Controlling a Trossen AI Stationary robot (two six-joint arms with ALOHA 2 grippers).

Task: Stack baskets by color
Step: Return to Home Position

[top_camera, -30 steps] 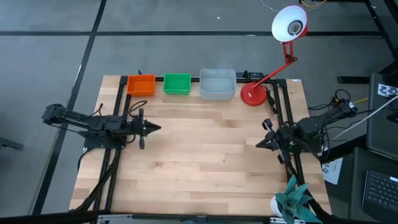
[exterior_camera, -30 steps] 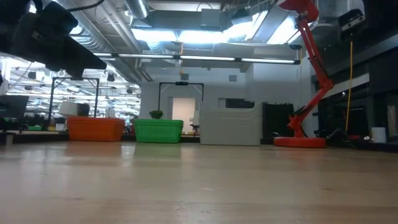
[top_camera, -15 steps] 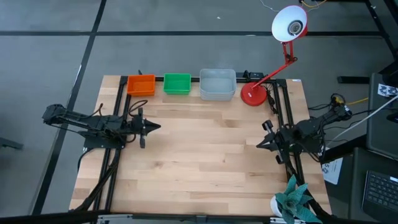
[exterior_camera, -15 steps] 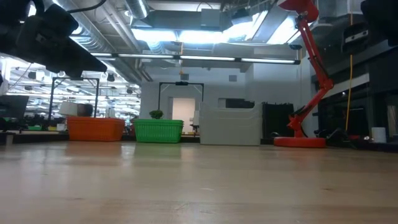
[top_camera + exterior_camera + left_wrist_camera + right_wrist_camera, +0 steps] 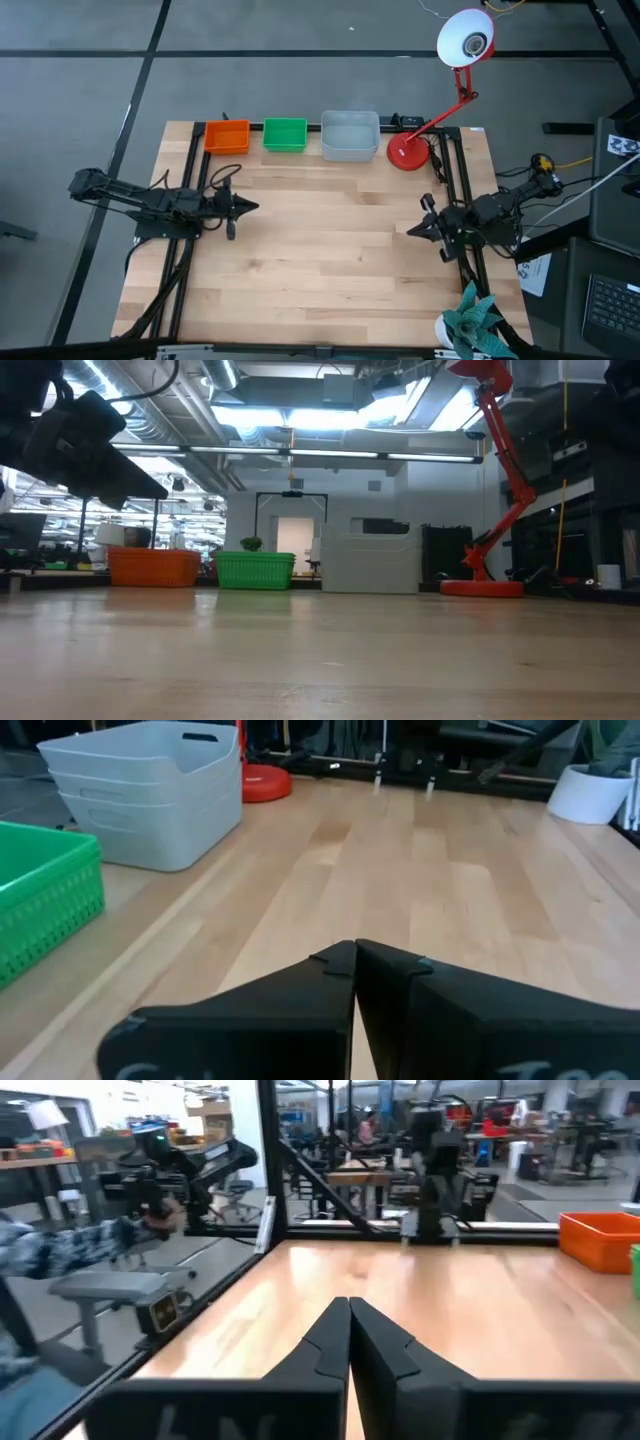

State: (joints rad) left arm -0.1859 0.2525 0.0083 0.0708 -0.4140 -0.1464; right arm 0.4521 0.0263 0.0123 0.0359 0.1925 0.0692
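Along the table's far edge stand an orange basket stack (image 5: 227, 136), a green basket stack (image 5: 285, 134) and a grey-white basket stack (image 5: 350, 135), each resting on its base. The grey-white baskets (image 5: 150, 790) are nested in one another, with the green basket (image 5: 40, 895) beside them. My left gripper (image 5: 253, 206) hovers shut at the table's left side, pointing right. My right gripper (image 5: 410, 231) hovers shut at the right side, pointing left. Both hold nothing.
A red-based desk lamp (image 5: 408, 153) stands at the far right beside the grey-white baskets, its white head (image 5: 465, 38) beyond the far edge. A potted plant (image 5: 470, 320) sits at the near right corner. The middle of the wooden table (image 5: 330, 240) is bare.
Both arms have sunk a little toward the table; in the low view the left arm shows lower. The right gripper has slid slightly toward the table's middle. The baskets have not moved.
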